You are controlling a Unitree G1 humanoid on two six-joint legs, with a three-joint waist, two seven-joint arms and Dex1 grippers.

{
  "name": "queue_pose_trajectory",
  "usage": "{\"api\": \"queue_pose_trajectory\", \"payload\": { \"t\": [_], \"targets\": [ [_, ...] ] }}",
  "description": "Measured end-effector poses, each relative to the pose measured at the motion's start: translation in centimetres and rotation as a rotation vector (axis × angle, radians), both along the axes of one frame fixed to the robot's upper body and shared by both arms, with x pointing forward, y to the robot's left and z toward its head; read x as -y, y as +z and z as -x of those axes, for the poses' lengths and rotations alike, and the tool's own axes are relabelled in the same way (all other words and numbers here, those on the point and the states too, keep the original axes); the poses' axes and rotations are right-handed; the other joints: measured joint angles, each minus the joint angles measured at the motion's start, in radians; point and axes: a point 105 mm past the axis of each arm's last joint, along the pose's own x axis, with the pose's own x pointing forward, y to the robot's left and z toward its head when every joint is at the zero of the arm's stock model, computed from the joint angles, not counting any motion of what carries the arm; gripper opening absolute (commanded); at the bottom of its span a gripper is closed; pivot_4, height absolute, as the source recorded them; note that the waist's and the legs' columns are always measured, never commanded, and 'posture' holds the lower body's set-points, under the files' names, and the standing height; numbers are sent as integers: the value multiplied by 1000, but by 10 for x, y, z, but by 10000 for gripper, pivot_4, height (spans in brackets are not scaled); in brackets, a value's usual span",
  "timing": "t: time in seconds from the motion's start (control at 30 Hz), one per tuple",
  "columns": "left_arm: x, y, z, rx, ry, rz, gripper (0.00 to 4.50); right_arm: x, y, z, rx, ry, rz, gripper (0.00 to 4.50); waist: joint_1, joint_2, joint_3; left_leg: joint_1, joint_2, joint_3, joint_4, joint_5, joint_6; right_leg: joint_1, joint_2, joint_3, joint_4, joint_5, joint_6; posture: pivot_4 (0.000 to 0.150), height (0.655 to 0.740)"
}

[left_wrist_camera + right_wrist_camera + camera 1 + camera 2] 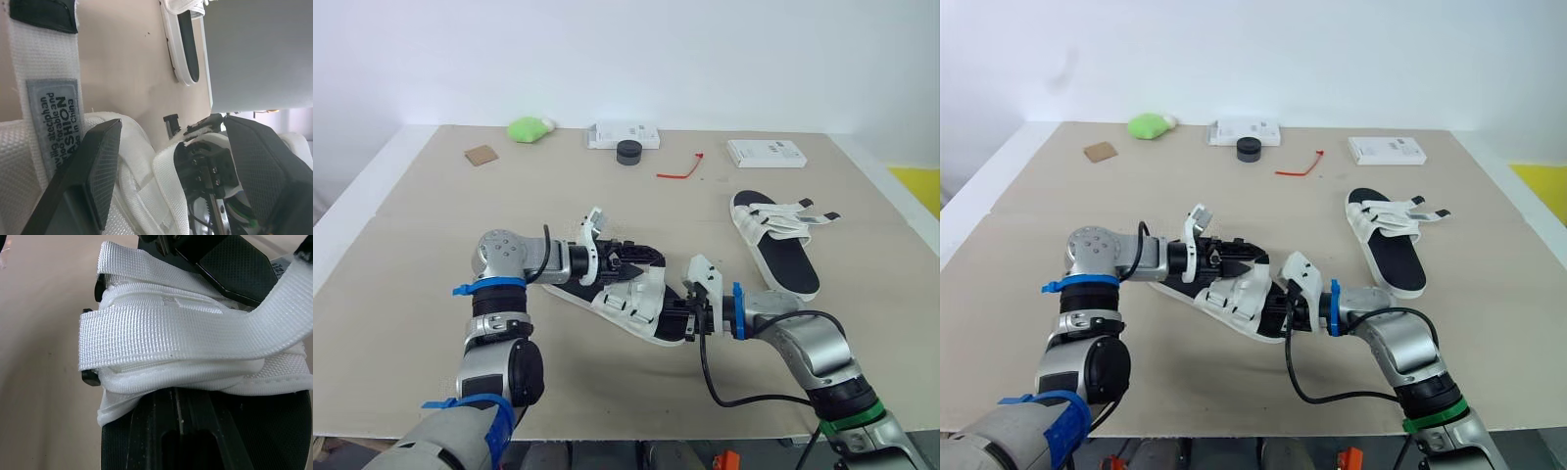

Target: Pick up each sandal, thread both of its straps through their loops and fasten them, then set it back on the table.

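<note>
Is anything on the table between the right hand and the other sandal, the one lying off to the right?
Nothing visible. The right hand is at the near sandal; the other sandal lies further back on the right, and the table between them is bare. The red tie sits beyond, off that line.

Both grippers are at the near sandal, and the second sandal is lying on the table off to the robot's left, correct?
Not quite. The left gripper and right gripper are at the near sandal, but the second sandal lies on the table to the robot's right, not its left, as the left eye view shows.
</note>
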Motion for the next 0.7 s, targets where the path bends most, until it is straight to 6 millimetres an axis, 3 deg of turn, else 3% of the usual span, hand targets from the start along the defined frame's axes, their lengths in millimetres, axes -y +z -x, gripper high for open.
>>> {"api": "queue_pose_trajectory", "payload": {
  "t": [0.1, 0.17, 0.27, 0.3, 0.37, 0.4, 0.5, 0.57, 0.6, 0.7],
  "targets": [
    [3, 2, -3, 24, 14, -2, 35260, 1, 0, 0, 0, -3, 0, 0, 0, 0, 0, 1, -5, -1, 0, 0, 0, 0, -4, 0, 0, 0, 1, 1500, 7400],
    [-1, 9, -18, 74, 110, 10, 35260, 0, 1, 0, 1, 2, -3, 0, -1, -2, 1, -1, -7, -1, -1, 0, 0, -2, -6, 0, 0, 1, 2, 1500, 7400],
    [-13, 32, -34, 134, 219, 113, 35260, -1, 3, 2, 1, 20, -16, 0, -2, -2, 2, -11, -8, -1, -1, 2, 2, -7, -6, 1, 0, 4, 7, 1500, 7400],
    [-15, 50, -37, 164, 229, 203, 35260, -1, 4, 4, -2, 29, -18, 0, -3, -2, 2, -14, -8, -2, -2, 1, 1, -9, -5, 2, 0, 2, 8, 1500, 7400],
    [-16, 68, -35, 198, 206, 285, 35260, -1, 4, 5, -5, 34, -21, 0, -3, -3, 2, -14, -8, -2, -4, 0, 1, -10, -5, 3, 0, 0, 9, 1500, 7400],
    [-15, 87, -26, 240, 144, 373, 35260, -2, 4, 6, -6, 42, -24, 0, -6, -3, 3, -15, -7, -2, -5, 0, 0, -12, -4, 4, 0, 0, 9, 1500, 7400],
    [-18, 113, -6, 343, 13, 447, 35260, -4, 4, 6, -6, 51, -26, 0, -11, -3, 3, -15, -6, -2, -7, -1, 0, -13, -3, 4, 0, -1, 8, 1500, 7400],
    [-28, 118, 10, 424, -72, 418, 35260, -6, 5, 6, -3, 55, -27, 0, -17, -1, 3, -14, -6, -2, -8, -1, -1, -13, -3, 5, 0, -2, 7, 1500, 7400],
    [-40, 109, 22, 483, -130, 339, 35260, -7, 5, 6, -1, 59, -28, 0, -22, 1, 2, -13, -6, -2, -9, -1, -1, -13, -3, 5, 0, -3, 6, 1500, 7400],
    [-63, 76, 31, 575, -193, 175, 35260, -5, 6, 5, -2, 60, -22, 0, -21, 1, 3, -13, -6, -2, -9, -1, -2, -12, -3, 3, 0, -3, 4, 1500, 7400]
  ]
}}
